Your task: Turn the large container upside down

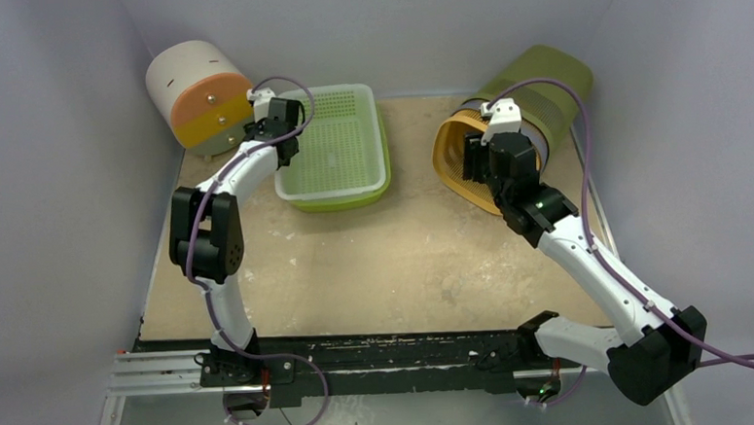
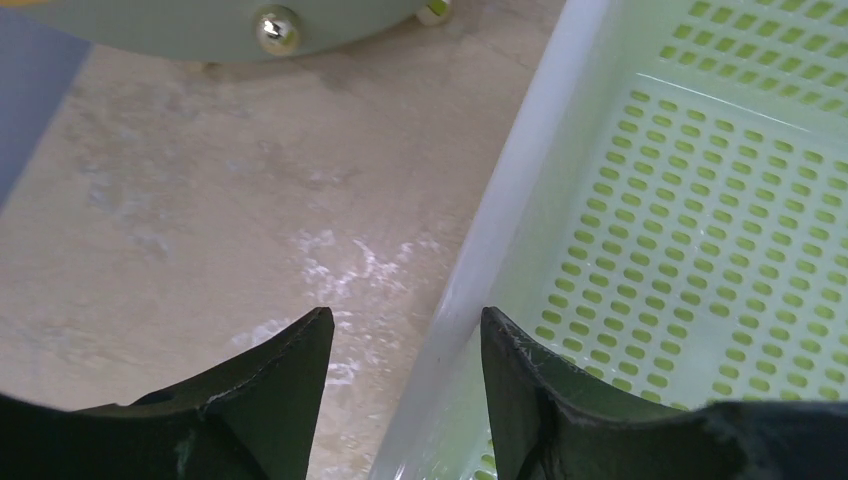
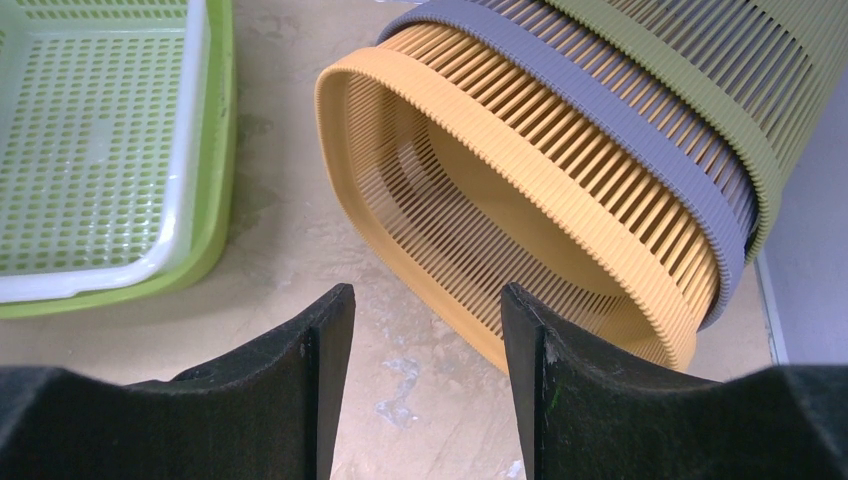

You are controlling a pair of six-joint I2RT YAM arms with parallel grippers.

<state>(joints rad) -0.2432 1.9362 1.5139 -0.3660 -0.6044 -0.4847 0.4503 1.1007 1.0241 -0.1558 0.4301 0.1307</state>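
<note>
I am grabbing the green tray [image 1: 339,203].
From above, it is sitting at the back of the table [image 1: 376,271]. Left wrist: my left gripper [image 2: 405,318] is pinching its rim. Right wrist: my right gripper [image 3: 427,288] is hanging, jaws apart, facing the orange basket [image 3: 520,150].

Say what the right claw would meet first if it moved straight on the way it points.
Probably the near rim of the orange basket, lying on its side, mouth toward the right claw; depth is unclear.
</note>
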